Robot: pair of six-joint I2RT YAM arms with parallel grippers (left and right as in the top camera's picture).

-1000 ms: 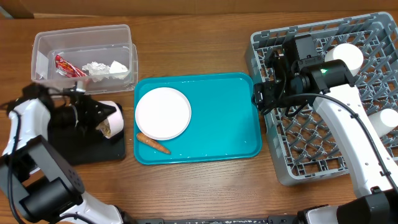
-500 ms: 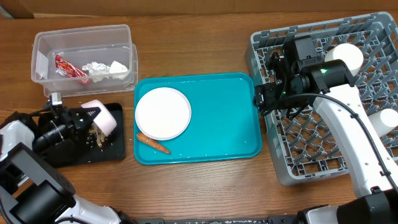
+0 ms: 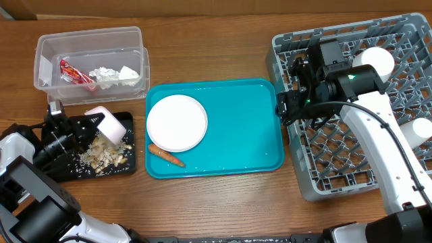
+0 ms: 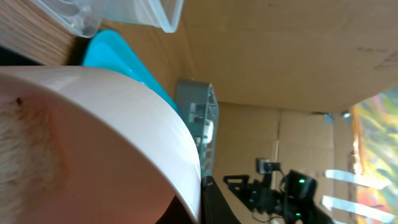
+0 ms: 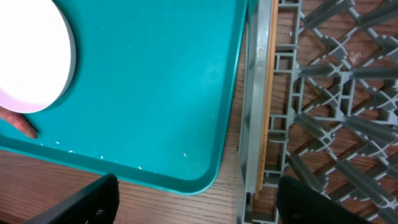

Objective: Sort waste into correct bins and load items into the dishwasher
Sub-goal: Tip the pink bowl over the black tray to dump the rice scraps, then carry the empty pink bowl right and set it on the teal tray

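Over the wooden worktop (image 3: 216, 202), the left gripper (image 3: 93, 128) has its jaws pinching a small white bowl (image 3: 108, 125), tipped on its side above the black tray (image 3: 62, 170) at the near left. Beige food scraps (image 3: 104, 154) lie scattered across that tray just under the bowl's mouth. From the left wrist camera the bowl's pale wall (image 4: 93, 137) fills the lower left of the view, with brown smears inside it. Behind the black tray stands the clear tub (image 3: 42, 67), holding a red wrapper (image 3: 71, 71) and crumpled white tissue (image 3: 111, 74). At centre sits the teal tray (image 3: 243, 128), carrying a white plate (image 3: 177, 122) at its left end and an orange carrot (image 3: 166, 156) just beside the plate's near edge. To the right, the grey dish rack (image 3: 337, 169) holds two white cups (image 3: 374, 61) along its far and right sides. The right gripper (image 3: 287, 104) hangs over the rack's left wall, next to the teal tray's right edge, its jaws spread wide and holding nothing; its wrist camera shows both fingers (image 5: 93, 199) well apart.
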